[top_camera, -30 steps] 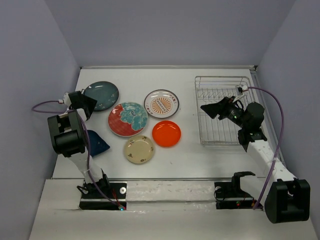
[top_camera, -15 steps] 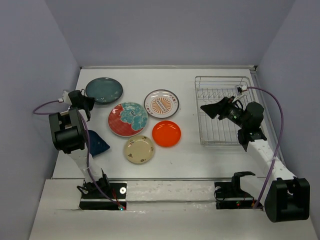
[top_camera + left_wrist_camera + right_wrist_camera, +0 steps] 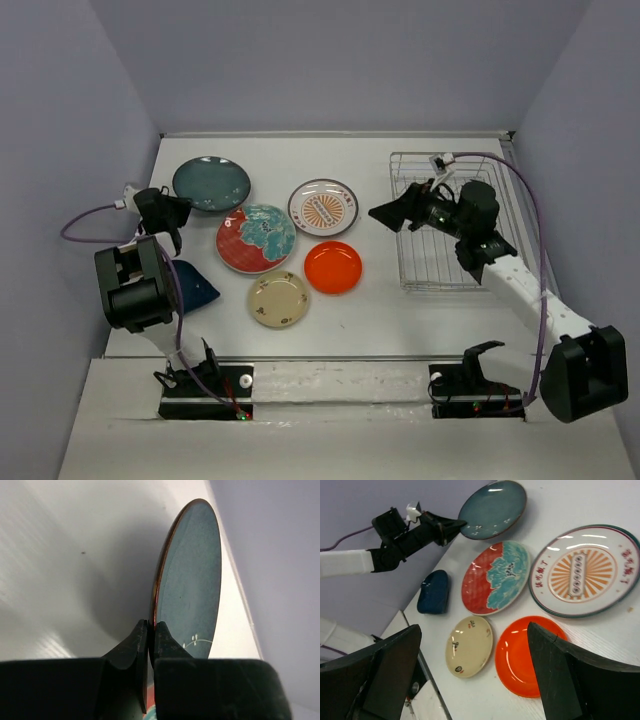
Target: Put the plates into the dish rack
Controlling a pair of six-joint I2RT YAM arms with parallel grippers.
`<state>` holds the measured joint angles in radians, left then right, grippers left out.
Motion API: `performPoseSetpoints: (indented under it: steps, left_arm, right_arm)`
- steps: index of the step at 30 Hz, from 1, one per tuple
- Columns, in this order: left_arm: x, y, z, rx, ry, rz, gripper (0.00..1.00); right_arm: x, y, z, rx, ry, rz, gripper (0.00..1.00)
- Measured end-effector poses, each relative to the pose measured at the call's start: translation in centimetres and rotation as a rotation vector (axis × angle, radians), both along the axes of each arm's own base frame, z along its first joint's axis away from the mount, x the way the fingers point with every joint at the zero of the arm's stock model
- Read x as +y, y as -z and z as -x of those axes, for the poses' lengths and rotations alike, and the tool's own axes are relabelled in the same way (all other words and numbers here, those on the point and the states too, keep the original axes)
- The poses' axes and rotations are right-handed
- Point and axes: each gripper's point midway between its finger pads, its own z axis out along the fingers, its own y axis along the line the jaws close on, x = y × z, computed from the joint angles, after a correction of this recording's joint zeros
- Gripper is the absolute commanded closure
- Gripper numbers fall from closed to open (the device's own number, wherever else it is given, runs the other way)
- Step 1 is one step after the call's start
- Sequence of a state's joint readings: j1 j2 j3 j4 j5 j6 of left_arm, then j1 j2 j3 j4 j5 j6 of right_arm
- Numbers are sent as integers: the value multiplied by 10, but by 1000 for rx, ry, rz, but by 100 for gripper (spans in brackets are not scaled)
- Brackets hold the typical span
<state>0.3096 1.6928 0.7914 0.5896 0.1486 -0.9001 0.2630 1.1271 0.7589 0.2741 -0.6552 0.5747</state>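
Note:
My left gripper (image 3: 172,210) is shut on the near rim of the dark teal-grey plate (image 3: 211,183) at the back left. In the left wrist view that plate (image 3: 192,580) shows edge-on between the closed fingers (image 3: 151,627), with a shadow on the table under it. On the table lie the red-and-teal floral plate (image 3: 256,238), the sunburst plate (image 3: 324,207), the orange-red plate (image 3: 333,267) and the small cream plate (image 3: 279,299). The dark blue plate (image 3: 195,285) is partly hidden behind my left arm. My right gripper (image 3: 385,215) hangs open, left of the dish rack (image 3: 430,262), with nothing between its fingers.
From the right wrist view I look down on the cream plate (image 3: 469,646), the orange-red plate (image 3: 530,655), the floral plate (image 3: 495,577) and the sunburst plate (image 3: 585,570). Grey walls close in the table at left, back and right. My right arm crosses above the rack.
My left gripper has shut on the teal-grey plate's rim, and the plate has shifted slightly back and right. My right arm has swung left from over the rack and its jaws have widened.

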Motion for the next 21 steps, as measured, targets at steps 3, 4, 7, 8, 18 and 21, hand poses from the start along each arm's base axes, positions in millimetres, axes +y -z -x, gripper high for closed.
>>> performPoseSetpoints:
  steps: [3, 4, 7, 8, 18, 21]
  left_arm:
    - [-8, -27, -2, -79, 42, 2, 94]
    - [-11, -41, -4, -119, 59, 0, 94]
    - [-19, -81, -1, -227, 95, -13, 94]
    - [-23, -94, 1, -264, 106, -19, 94]
    - [-126, -161, 65, -493, 353, 113, 94]
    - [-160, -153, 89, -479, 472, 153, 94]
  right_arm:
    - [32, -18, 1, -29, -73, 8, 8]
    - [43, -22, 0, -33, -94, 10, 8]
    - [67, -24, -5, -21, -132, 20, 7]
    - [78, -22, -8, -7, -148, 29, 7]
    - [121, -20, -33, 38, -174, 57, 7]
    - [124, -29, -40, 20, -162, 50, 7]
